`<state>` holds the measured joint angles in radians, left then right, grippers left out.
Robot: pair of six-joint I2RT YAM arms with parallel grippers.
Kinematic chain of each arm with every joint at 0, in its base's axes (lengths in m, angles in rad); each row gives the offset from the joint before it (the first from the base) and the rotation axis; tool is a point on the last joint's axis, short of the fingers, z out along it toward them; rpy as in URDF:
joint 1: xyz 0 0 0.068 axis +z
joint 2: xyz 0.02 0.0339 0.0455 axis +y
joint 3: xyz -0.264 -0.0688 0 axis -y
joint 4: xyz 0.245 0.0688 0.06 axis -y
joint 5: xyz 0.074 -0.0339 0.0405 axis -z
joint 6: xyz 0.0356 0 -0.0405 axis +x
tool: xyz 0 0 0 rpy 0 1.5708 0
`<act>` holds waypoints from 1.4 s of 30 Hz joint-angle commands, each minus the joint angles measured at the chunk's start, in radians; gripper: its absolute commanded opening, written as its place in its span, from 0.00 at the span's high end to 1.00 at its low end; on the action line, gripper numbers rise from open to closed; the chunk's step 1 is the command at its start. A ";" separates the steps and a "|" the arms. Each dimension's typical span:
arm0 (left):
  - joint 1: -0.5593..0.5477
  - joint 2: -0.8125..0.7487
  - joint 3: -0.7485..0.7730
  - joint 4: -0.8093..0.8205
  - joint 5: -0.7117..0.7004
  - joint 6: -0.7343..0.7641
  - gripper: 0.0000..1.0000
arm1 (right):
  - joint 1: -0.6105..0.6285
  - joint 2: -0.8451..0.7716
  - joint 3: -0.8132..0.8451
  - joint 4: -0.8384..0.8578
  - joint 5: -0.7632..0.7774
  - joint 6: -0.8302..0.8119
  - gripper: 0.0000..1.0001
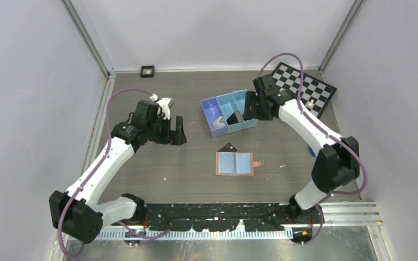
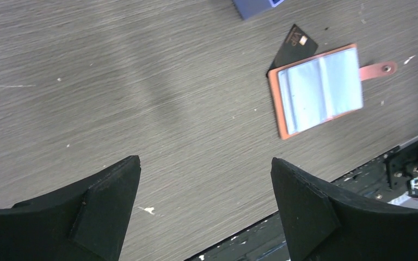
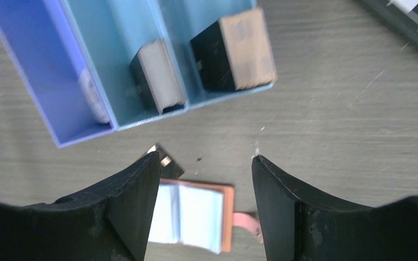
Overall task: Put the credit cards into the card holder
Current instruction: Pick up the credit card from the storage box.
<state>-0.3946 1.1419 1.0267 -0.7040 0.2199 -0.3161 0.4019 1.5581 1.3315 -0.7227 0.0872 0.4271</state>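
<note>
Black fingers of the left tool (image 2: 204, 163) spread wide, nothing between them, hovering over bare grey wood-grain counter (image 2: 114, 81). Same with the right tool (image 3: 204, 157): parted wide, empty, above the counter just beside a three-compartment blue plastic bin (image 3: 73, 32). Between the two tools, open flat on the counter: small salmon-tan folding card holder (image 1: 234, 163), light blue lining up, snap tab out to one side. Partly under its far edge: thin glossy black rectangular credit card (image 1: 228, 147), corner poking out towards the bin. In the bin's middle compartment, a dark flat thing (image 1: 232, 116), too unclear to name. Black-and-white checkerboard (image 1: 305, 87) at the far right.
</note>
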 commanded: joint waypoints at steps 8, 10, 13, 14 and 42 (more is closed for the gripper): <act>0.000 -0.074 -0.030 -0.004 -0.044 0.051 0.07 | -0.106 0.349 0.370 -0.192 0.077 -0.198 0.32; 0.000 -0.078 -0.029 -0.003 -0.042 0.051 0.06 | -0.116 0.406 0.431 -0.223 0.035 -0.237 0.32; 0.000 -0.079 -0.033 -0.002 -0.033 0.048 0.05 | -0.117 0.429 0.451 -0.231 0.007 -0.257 0.32; 0.000 -0.078 -0.033 -0.001 -0.030 0.048 0.05 | -0.117 0.437 0.457 -0.234 0.001 -0.262 0.31; 0.000 -0.057 -0.039 0.006 -0.001 0.044 0.03 | -0.117 0.482 0.467 -0.223 0.083 -0.239 0.32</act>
<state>-0.3943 1.0870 0.9905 -0.7155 0.2020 -0.2802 0.2886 2.0823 1.7615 -0.9428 0.0753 0.1879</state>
